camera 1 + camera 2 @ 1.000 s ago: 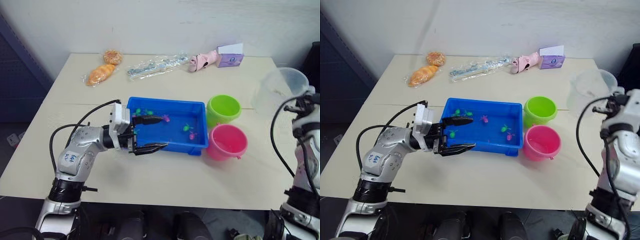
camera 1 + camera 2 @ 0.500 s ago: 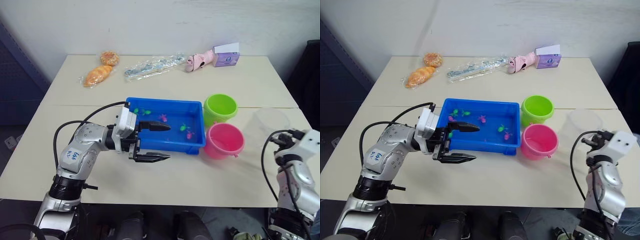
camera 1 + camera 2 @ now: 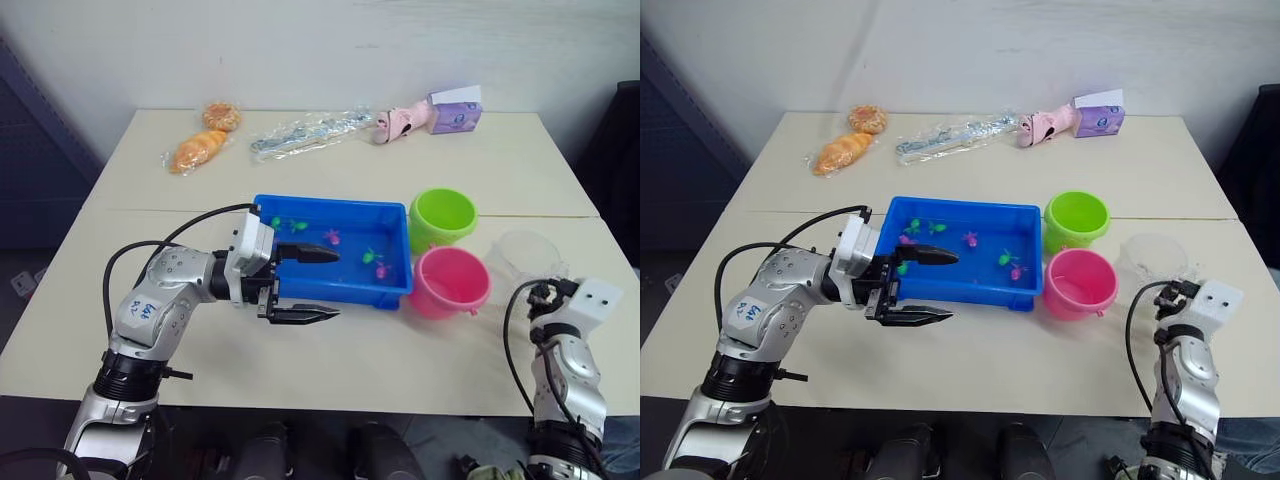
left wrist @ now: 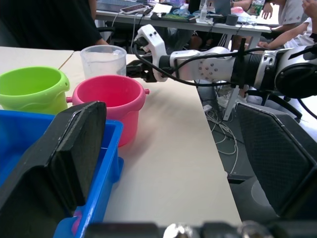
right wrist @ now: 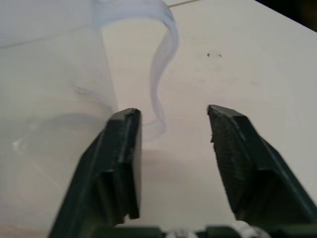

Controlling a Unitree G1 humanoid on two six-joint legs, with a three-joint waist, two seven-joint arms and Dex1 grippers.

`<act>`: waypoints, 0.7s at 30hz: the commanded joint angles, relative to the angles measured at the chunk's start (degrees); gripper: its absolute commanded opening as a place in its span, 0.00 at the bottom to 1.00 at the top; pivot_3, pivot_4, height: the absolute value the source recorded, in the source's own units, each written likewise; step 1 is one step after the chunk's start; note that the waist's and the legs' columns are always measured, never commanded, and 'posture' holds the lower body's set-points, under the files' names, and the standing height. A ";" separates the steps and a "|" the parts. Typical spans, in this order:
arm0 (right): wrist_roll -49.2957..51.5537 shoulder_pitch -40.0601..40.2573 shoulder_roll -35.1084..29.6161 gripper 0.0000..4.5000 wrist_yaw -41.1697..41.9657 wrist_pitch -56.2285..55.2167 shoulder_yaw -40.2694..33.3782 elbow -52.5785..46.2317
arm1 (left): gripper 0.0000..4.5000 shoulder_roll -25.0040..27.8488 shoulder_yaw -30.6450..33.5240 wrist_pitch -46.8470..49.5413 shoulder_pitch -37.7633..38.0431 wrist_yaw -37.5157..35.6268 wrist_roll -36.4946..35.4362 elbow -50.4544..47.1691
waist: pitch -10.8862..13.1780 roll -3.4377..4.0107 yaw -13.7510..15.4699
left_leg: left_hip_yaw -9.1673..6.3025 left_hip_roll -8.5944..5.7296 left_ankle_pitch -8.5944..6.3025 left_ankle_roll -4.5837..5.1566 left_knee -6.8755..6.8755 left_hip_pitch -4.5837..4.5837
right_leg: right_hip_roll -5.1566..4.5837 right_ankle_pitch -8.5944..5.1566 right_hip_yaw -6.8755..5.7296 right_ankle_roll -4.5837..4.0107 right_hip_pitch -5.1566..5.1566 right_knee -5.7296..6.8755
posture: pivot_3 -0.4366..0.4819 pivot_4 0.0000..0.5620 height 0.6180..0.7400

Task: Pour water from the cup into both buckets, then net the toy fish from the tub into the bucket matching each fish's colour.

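We find the cup [image 3: 1152, 262] standing upright on the table [image 3: 1040, 350], right of the pink bucket [image 3: 1077, 284]; our right gripper [image 5: 171, 163] is open beside it, holding nothing. Our left gripper [image 3: 305, 283] gapes wide and empty over the tub [image 3: 335, 245] rim, presumably awaiting the netting step.

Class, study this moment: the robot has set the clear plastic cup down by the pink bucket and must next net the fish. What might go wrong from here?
1. The right gripper is open right beside the clear plastic cup; pulling back carelessly might tip it.
2. The cup stands near the pink bucket and the table's edge, so a nudge may push it off.
3. The left gripper hovers above the blue rectangular tub's front rim; coming down too far could jolt it and spill water.
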 commanded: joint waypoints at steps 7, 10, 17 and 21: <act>11.38 24.06 -0.02 1.00 4.84 12.57 -2.08 -34.65 | 1.00 7.52 8.16 -0.63 7.52 0.13 -0.79 -2.04 | 0.01 0.03 -0.23 | -0.02 0.03 -0.04 0.00 -0.13 0.01 | -0.01 0.00 0.02 0.00 -0.01 -0.08 | 0.48 0.27 1.00; 18.13 28.82 -5.00 1.00 12.34 13.75 -4.78 -41.61 | 1.00 12.40 12.83 0.64 11.54 -0.84 -1.57 -1.30 | 0.09 0.14 -0.58 | 0.06 0.03 -0.23 0.25 -0.22 0.10 | -0.02 -0.01 0.11 0.00 -0.01 -0.10 | 0.48 0.27 1.00; 36.02 31.28 -17.93 1.00 30.81 15.02 -7.33 -50.87 | 1.00 17.10 25.90 -5.99 22.03 -0.10 1.05 7.56 | 0.17 -0.01 0.00 | 0.01 0.14 -0.24 0.29 -0.41 0.22 | 0.00 -0.04 0.04 -0.07 -0.01 -0.15 | 0.48 0.27 1.00; 37.16 28.22 -22.57 1.00 39.10 13.19 -3.91 -52.39 | 1.00 16.71 34.19 -12.11 28.90 4.56 4.96 15.61 | 0.21 -0.10 0.34 | -0.04 0.12 -0.31 0.39 -0.45 0.09 | -0.05 -0.03 -0.03 -0.07 0.01 -0.43 | 0.48 0.27 1.00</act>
